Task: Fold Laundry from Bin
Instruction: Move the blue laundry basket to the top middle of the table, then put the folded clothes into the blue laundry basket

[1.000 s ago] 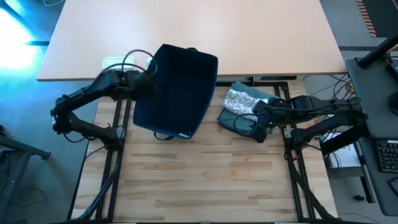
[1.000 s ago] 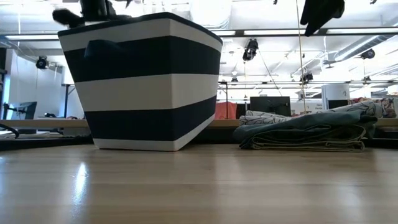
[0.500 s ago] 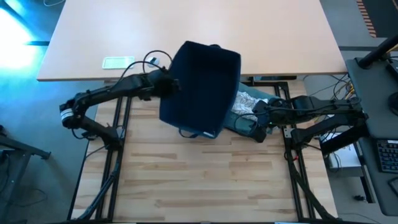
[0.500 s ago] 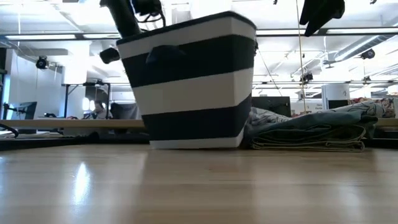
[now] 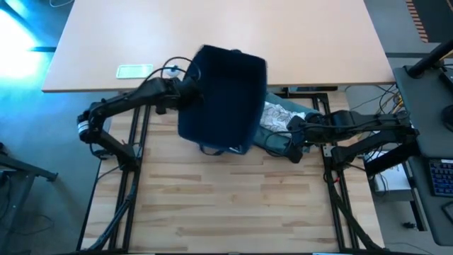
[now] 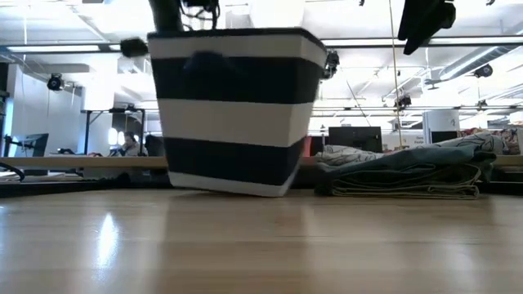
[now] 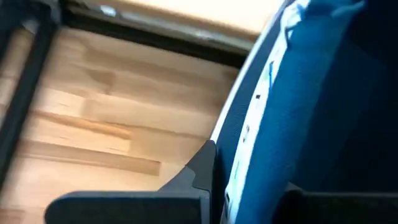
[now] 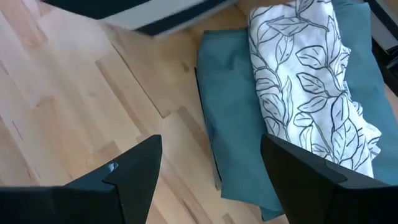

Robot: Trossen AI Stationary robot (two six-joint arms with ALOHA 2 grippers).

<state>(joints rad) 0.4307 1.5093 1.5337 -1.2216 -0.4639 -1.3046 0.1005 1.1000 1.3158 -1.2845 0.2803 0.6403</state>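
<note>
The bin (image 5: 225,98), navy with white stripes (image 6: 237,114), stands on the wooden table left of centre and tilts a little in the low view. My left gripper (image 5: 191,91) is shut on its left rim. Its inside looks dark, and I see no garment in it. The laundry is a folded stack (image 5: 279,122) right beside the bin. It has a teal garment (image 8: 236,124) underneath and a white leaf-patterned one (image 8: 305,81) on top. My right gripper (image 8: 211,149) hangs open above the stack's near side, touching nothing. My left gripper holds the bin by the top rim of its left wall (image 7: 245,143). One finger (image 7: 193,180) is outside the wall and the other is inside. The fingers slant down onto the rim from the table's left. The bin's bottom edge (image 6: 278,194) is at the tabletop.
A second, tan table (image 5: 212,35) stands beyond the far edge, with a pale card (image 5: 134,71) on it. Black frame bars (image 5: 134,163) run along both sides of the wooden top. Bare wood (image 5: 226,205) lies toward the near edge.
My left gripper has gone toward the table's right edge with the bin's rim. The bin has slid along the table up to the folded stack and turned about, then eased back a little toward the left. The stack has stayed where it was.
</note>
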